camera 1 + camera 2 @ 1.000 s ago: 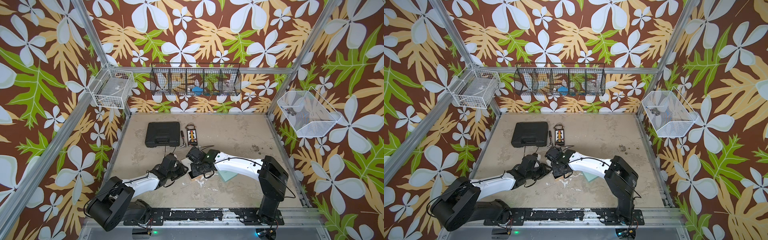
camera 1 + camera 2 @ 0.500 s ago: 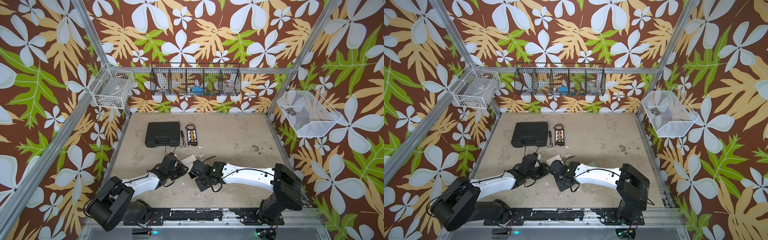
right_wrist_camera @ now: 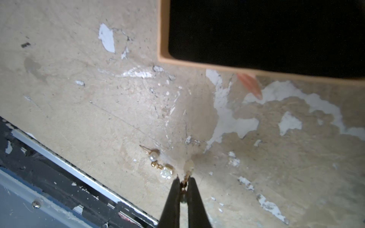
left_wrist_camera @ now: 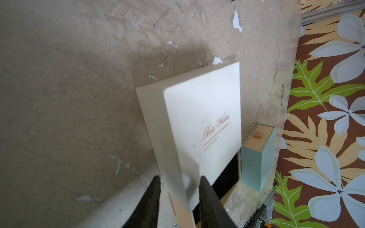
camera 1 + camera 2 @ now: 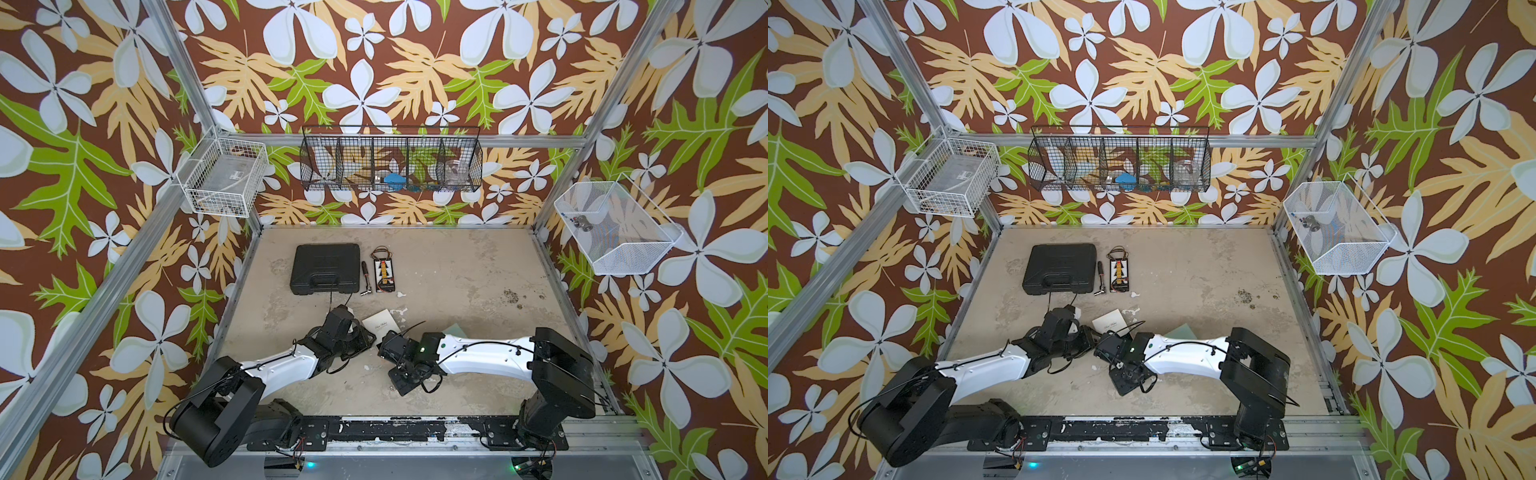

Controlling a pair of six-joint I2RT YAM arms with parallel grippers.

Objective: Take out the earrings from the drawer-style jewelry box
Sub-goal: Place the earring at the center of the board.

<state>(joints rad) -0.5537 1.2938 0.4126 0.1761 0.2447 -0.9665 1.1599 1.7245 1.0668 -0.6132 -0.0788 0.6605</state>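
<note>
I've got the R hand (image 3: 185,178) pinched shut on one tiny pearl-and-gold drop earring (image 3: 188,164), bead down by the scuffed beige worktop (image 3: 79,108), can't tell if touching, nr the near rail (image 3: 59,159). Second matching earring (image 3: 161,164) lies flat just beside it, both outside the tan-rimmed black-lined drawer (image 3: 164,57) further back. L hand (image 4: 179,176) is part open around the edge of the cream card box sleeve (image 4: 203,110) w/ gold script.

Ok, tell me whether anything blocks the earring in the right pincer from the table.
Nothing visible does. The right pincer holds the earring with only bare table beneath; the other earring lies beside it, apart.
</note>
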